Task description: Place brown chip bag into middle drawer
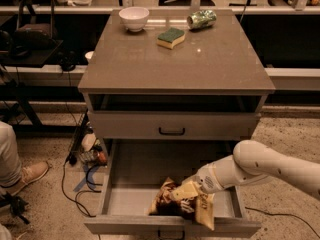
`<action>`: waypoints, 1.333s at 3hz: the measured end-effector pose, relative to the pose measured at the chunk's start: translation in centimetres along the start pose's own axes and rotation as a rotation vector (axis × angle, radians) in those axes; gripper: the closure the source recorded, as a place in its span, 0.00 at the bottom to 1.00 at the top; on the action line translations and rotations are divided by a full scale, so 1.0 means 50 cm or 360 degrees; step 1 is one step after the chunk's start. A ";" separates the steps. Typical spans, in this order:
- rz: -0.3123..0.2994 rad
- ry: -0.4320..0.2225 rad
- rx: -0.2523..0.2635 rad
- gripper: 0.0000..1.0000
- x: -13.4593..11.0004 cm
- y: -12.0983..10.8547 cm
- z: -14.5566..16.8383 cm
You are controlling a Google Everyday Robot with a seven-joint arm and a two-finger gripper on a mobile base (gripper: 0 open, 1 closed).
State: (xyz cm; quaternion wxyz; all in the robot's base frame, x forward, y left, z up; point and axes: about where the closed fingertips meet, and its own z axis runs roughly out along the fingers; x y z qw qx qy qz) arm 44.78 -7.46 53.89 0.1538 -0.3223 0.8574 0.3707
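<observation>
brown chip bag [176, 205] is seen lying inside the pulled-out middle drawer [120, 225], in the front-right part of the tray; it is crumpled, dark brown in the middle, with a pale yellow end hanging at the right, against the drawer's front wall; whether that end laps over the rim cannot be told; the left and rear parts of the tray are bare grey

hand [190, 189] is located directly on top of the bag, touching its upper folds; it is partly buried in the crinkled foil, so whether it is wide, narrow or clamped on the bag cannot be told; the white arm [260, 164] is brought in from the right edge, angled down and left over the drawer's right wall

the drawer is fully extended toward the camera; a small black handle is just visible at the bottom edge of its front; above it a closed drawer front [171, 125] with a black curved handle is seen, and above that an open slot under the table [190, 69] top

on the table, well apart from the bag, at the far edge: a white bowl [134, 18] at the left, a green-and-yellow sponge [171, 37] near the middle, a green can [201, 19] lying on its side at the right

on the floor at the left, cables [75, 189] are seen beside the drawer; a person's shoe [31, 172] and trouser leg are visible at the left edge
</observation>
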 end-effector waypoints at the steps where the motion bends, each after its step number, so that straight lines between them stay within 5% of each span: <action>1: 0.0005 -0.0018 0.0002 0.00 0.001 -0.002 -0.005; 2: -0.0003 -0.0034 0.0035 0.00 0.023 -0.025 -0.048; 4: -0.0008 -0.0027 0.0253 0.00 0.044 -0.141 -0.225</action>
